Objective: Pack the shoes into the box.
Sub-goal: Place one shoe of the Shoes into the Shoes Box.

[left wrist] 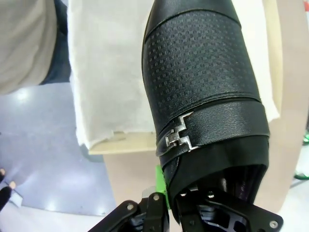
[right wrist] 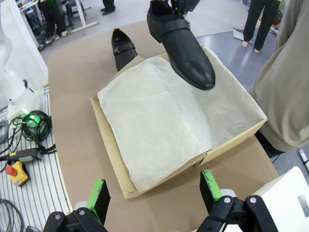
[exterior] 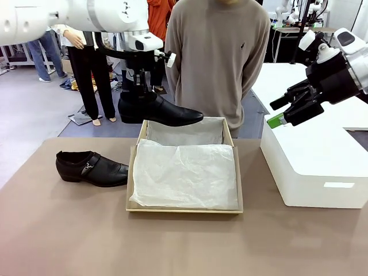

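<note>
One glossy black shoe (exterior: 161, 110) hangs in the air over the far left corner of the cardboard box (exterior: 131, 190), toe pointing right. My left gripper (exterior: 138, 92) is shut on its heel end. In the left wrist view this shoe (left wrist: 203, 82) shows its metal buckle (left wrist: 179, 136), with the box's tissue paper (left wrist: 111, 72) below it. The other shoe (exterior: 92, 168) lies on the table left of the box. My right gripper (exterior: 286, 113) hangs open over the white block, holding nothing. The right wrist view has its green fingertips (right wrist: 99, 195) wide apart below the box (right wrist: 107, 145), the held shoe (right wrist: 186, 46) and the lying shoe (right wrist: 123, 48).
A person in a beige sweater (exterior: 218, 57) stands at the table's far side, right behind the box. A large white block (exterior: 310, 167) stands on the table to the right of the box. Brown table surface (exterior: 69, 230) lies bare in front and to the left.
</note>
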